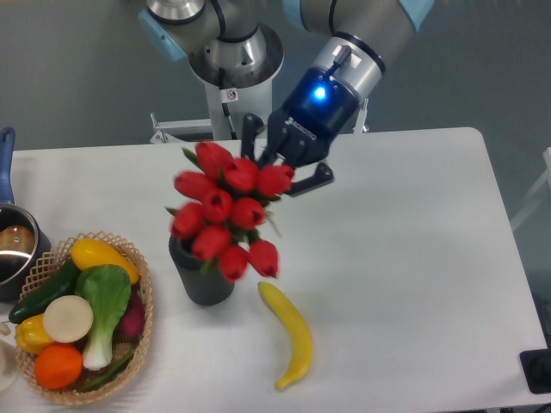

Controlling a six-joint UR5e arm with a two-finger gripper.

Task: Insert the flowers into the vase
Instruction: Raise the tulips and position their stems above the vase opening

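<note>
My gripper holds the red tulips (225, 213) in the air over the dark grey vase (201, 279), left of the table's middle. The blooms spread wider than the vase and hide its mouth. My gripper (281, 169) is just above and behind the top right of the bunch. Its jaws are spread apart. One finger shows behind the top tulips and the other finger (315, 178) sticks out to their right. I cannot see the fingers that hold the flowers.
A yellow banana (291, 331) lies on the table just right of the vase. A woven basket (145, 303) of vegetables stands at the front left. A metal pot (12, 249) with a blue handle is at the left edge. The robot base (232, 60) is at the back.
</note>
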